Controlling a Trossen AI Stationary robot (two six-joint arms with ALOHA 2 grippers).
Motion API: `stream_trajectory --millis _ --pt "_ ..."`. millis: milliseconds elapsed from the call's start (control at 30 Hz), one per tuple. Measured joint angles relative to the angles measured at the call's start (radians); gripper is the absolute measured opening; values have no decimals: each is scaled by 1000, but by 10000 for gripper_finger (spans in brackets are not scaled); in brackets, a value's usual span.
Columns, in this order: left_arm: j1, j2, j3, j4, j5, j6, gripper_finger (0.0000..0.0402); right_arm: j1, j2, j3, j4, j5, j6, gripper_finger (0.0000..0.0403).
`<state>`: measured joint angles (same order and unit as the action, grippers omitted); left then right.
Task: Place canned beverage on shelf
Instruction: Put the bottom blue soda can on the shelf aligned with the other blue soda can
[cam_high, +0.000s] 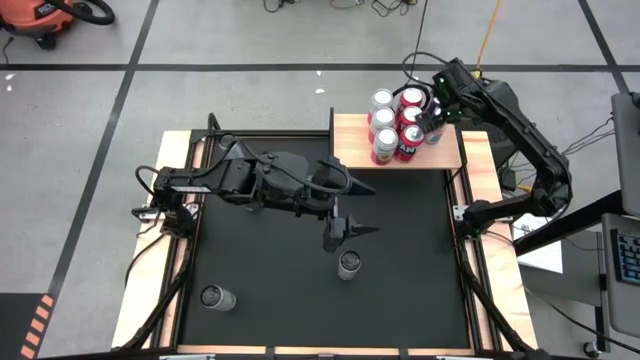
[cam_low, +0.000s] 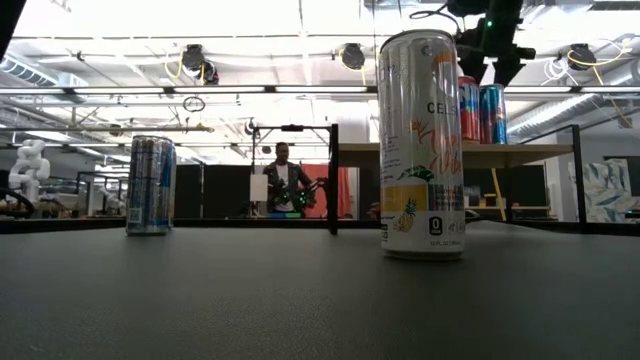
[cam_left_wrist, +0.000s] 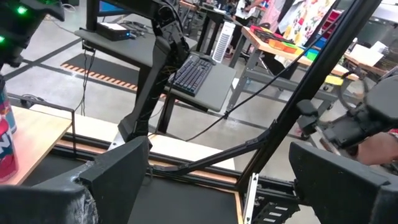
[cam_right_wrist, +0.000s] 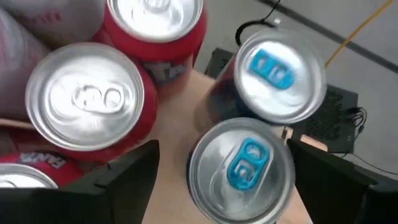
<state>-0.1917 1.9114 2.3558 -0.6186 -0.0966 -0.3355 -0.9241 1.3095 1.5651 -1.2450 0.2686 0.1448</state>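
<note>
The shelf (cam_high: 448, 148), a light-wood board on a black frame, stands at the table's far right and holds several upright cans: red ones (cam_right_wrist: 84, 102) and two with blue tabs. My right gripper (cam_right_wrist: 224, 152) hangs open above the shelf's right end (cam_high: 432, 122), slanting down. Its fingers stand on either side of the nearer blue-tab can (cam_right_wrist: 242, 168), which rests on its base on the board. My left gripper (cam_high: 358, 207) is open over the table's middle with nothing between its fingers (cam_left_wrist: 124, 171). Three more cans (cam_high: 349, 264) (cam_high: 217, 297) stand on the black table.
In the low view the tall white can (cam_low: 421, 145) stands close and a silver-blue can (cam_low: 151, 186) farther left. The shelf (cam_low: 470, 152) shows behind them on thin black legs. Wooden strips (cam_high: 150, 270) edge the table. A person stands in the room beyond the table.
</note>
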Motion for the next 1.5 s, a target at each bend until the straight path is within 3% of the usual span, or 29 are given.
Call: stream_trajectory --millis 133,333,667,1000,1167,1333,1500 --pt "0 0 0 0 -9 0 391 1 -14 55 -1 49 0 327" --pt "1 0 0 0 -14 0 391 4 -64 140 -62 38 60 327" --pt "3 0 0 0 -90 0 391 45 -264 24 -201 -119 212 300" --pt "44 0 0 0 -125 -33 391 45 -376 -252 2 -371 368 192" --pt "61 0 0 -1 -121 -47 391 34 -359 -322 61 -372 368 105" --pt "61 0 0 -3 -114 -52 391 17 -336 -328 66 -295 360 28" --pt "67 0 0 -4 -113 -52 391 0 -307 -328 115 -237 343 6"
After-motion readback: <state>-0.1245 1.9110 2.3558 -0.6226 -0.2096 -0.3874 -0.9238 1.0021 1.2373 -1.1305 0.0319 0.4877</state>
